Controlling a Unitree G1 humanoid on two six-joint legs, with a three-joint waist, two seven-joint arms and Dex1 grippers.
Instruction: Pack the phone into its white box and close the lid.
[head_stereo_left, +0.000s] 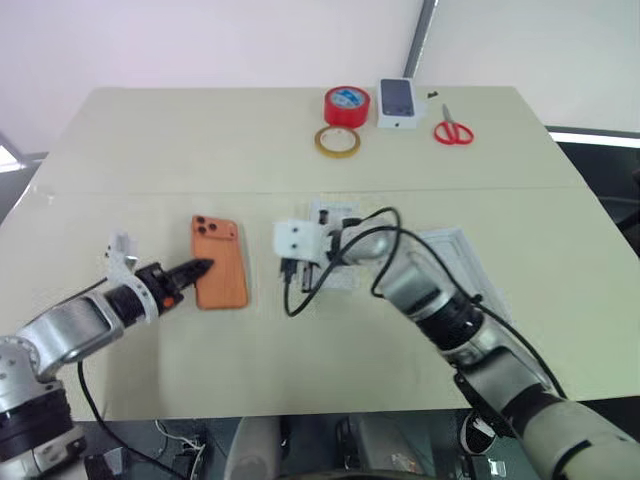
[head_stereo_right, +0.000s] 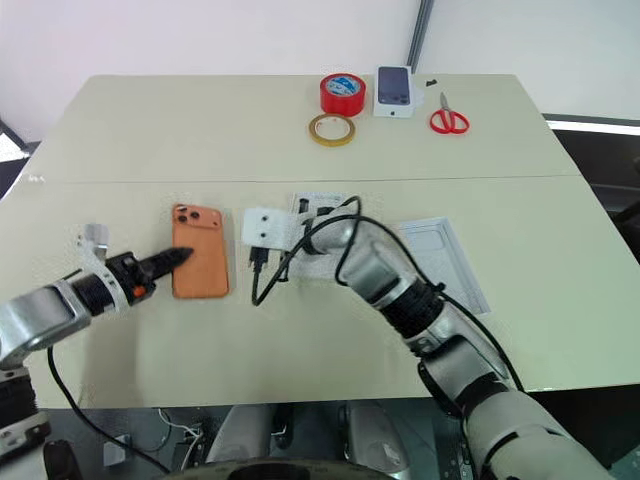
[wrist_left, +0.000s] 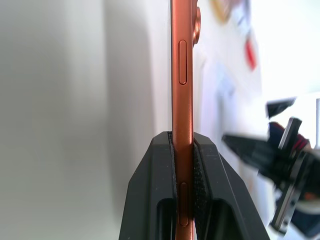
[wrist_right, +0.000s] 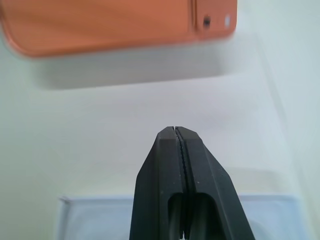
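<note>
Beige table (head_stereo_left: 300, 140) under white wall (head_stereo_left: 200, 40)

The two head views look forward and down from above the near edge of the table (head_stereo_left: 300, 150), taking in its whole top; the right eye sits slightly aside, so both share almost the same scene. The left wrist view looks close along its fingers (wrist_left: 150, 200) at the phone (wrist_left: 182, 75) edge-on. The right wrist view looks close down over its fingers (wrist_right: 165, 180) at the tabletop, sharing the phone (wrist_right: 100, 25).
</note>
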